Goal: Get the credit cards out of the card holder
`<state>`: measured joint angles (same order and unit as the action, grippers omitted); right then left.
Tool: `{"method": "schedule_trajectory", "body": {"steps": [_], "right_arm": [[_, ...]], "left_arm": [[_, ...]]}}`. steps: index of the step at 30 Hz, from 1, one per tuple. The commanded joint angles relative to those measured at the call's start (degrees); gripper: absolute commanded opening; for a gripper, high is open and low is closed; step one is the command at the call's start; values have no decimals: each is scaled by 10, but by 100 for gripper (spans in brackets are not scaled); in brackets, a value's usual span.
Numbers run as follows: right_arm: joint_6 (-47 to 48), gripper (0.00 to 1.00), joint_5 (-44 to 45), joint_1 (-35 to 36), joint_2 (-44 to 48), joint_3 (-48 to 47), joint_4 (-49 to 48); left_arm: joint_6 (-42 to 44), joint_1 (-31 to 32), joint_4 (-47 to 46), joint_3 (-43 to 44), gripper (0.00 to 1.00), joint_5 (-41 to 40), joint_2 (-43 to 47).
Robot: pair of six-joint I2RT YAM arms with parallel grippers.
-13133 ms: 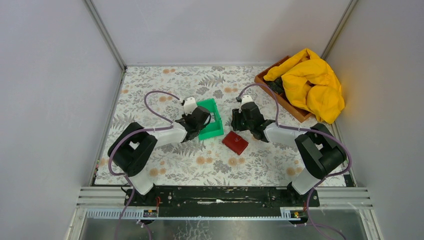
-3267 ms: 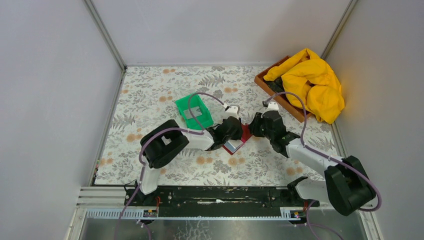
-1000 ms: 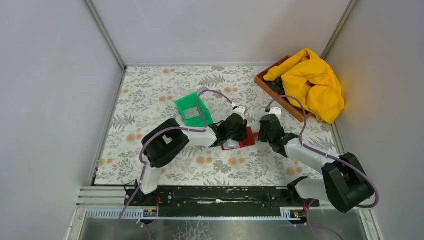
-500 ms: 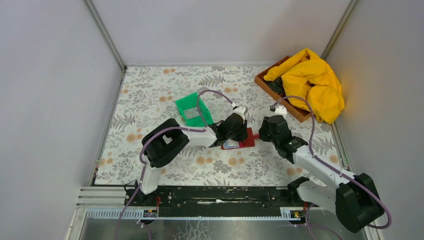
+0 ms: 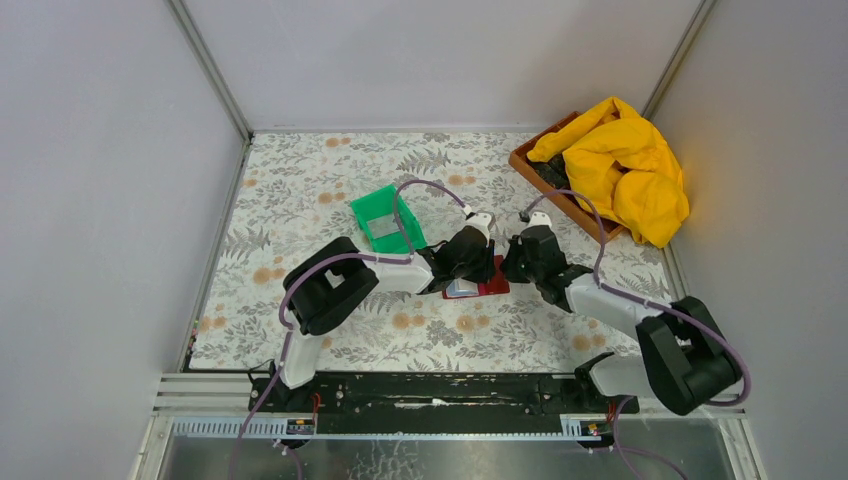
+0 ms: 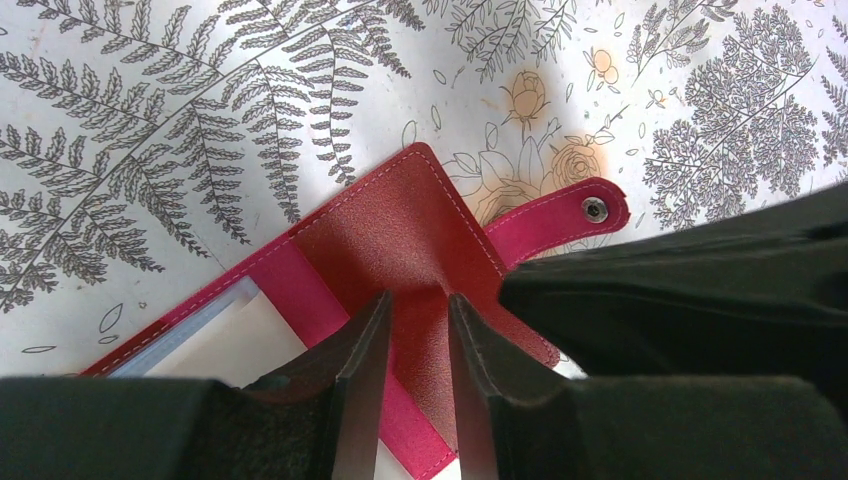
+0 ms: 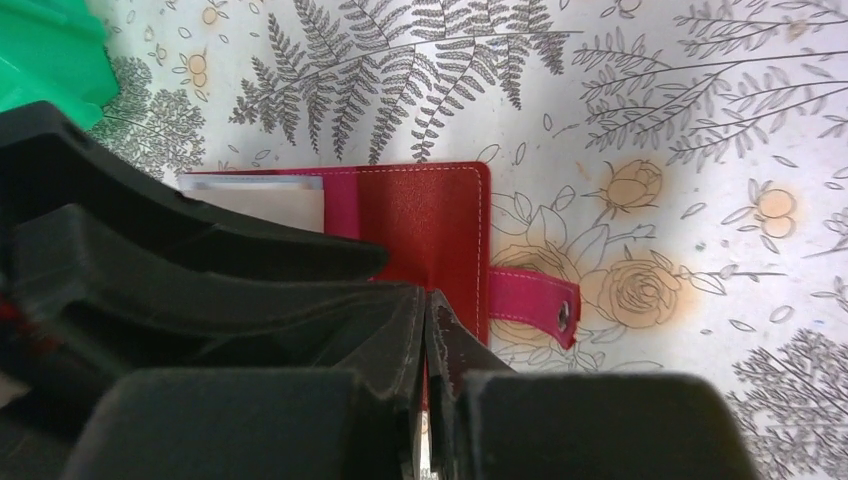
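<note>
Currently the holder (image 5: 489,286) is laid open on the table (image 5: 330,330), mid-scene, near the bin (image 5: 372,205) and to its right. Both grippers are down on it.

Left gripper (image 6: 418,300): jaws are held a narrow gap apart, and nothing is seen between them. The tips are set on the holder's red right flap. The flap's strap (image 6: 545,222), with its stud, is laid flat on the table just past the flap edge.

Right gripper (image 7: 428,300): jaws are pressed together with no gap visible. The tips are placed at the right edge of the red flap, just beside the strap root. Whether anything is pinched cannot be told.

Cards (image 7: 265,200): a pale edge is seen in the holder's left half, mostly hidden under the left gripper. Card and sleeve cannot be told apart there. The count cannot be told.

1 flat grey rectangle (image 5: 383,226) is seen inside the bin.

Far right, a yellow cloth (image 5: 625,165) is piled on a wooden tray (image 5: 580,215), well apart from the holder.
</note>
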<state>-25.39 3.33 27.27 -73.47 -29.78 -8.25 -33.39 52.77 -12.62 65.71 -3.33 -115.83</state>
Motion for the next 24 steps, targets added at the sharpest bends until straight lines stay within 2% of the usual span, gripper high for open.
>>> {"method": "schedule_trajectory", "body": {"steps": [1, 6, 11, 16, 21, 24], "right_arm": [[-10, 3, -23, 2, -43, -12, -76], [-19, 2, -41, 2, -96, -12, -91], [-25, 1, -47, 2, -122, -8, -100], [-28, 0, -54, 2, -130, -3, -107], [-27, 0, -58, 2, -132, 0, -111], [-27, 0, -63, 2, -135, -2, -111]], "left_arm": [[13, 2, 42, -16, 35, -2, 10], [11, 3, 45, -20, 36, -24, 18], [22, 8, 43, -38, 36, -70, 65], [24, 11, -28, -114, 36, -109, 155], [12, 11, -31, -173, 36, -124, 236], [-37, 11, -35, -214, 36, -106, 279]]}}
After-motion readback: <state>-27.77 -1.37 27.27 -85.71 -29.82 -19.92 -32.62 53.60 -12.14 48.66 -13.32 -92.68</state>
